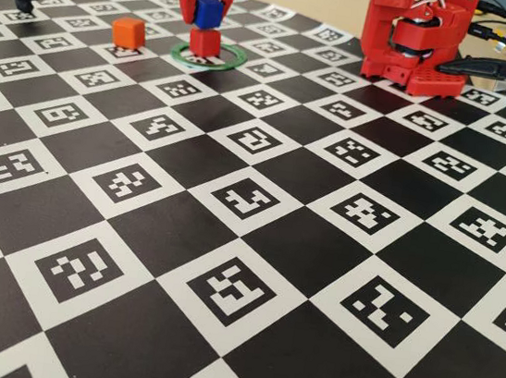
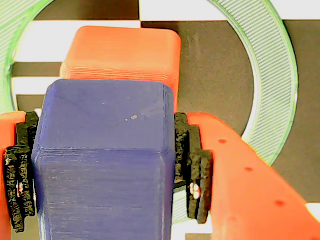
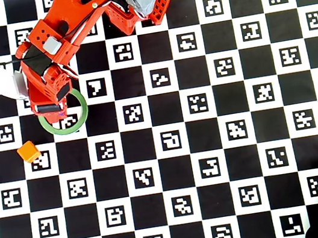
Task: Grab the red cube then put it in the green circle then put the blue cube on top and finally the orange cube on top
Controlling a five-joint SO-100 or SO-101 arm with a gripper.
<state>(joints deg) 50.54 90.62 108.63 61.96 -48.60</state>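
Fixed view: nearest the camera is bare checkerboard mat (image 1: 242,271) with printed markers, nothing on it up front; action is at the far edge. The gripper (image 1: 207,17) comes down from the top, closed on the blue cube (image 1: 207,11), which hangs just above the red cube (image 1: 204,42); can't tell if the two touch, a thin gap seems to show. Red cube sits inside the green circle (image 1: 225,60). The orange cube (image 1: 128,31) rests on the mat to the left, apart from the ring, untouched. Arm base (image 1: 417,43) stands at right rear. Wrist view: blue cube (image 2: 105,165) fills the frame, clamped between black padded fingers (image 2: 195,165) on both sides; red cube (image 2: 125,52) shows directly beyond it, offset a bit toward frame top, green circle (image 2: 272,85) arcs around. Overhead view: arm covers the stack, only the gripper (image 3: 50,109) body over the green circle (image 3: 79,117) is seen, cubes hidden; orange cube (image 3: 29,152) lies below-left of the ring. Judgement: step one looks done, step two in hand, blue being placed on red. Next move likely calls for a small alignment so the faces match, a short descent until blue seats flat, then releasing without nudging the stack; after that, lift clear and go for orange.
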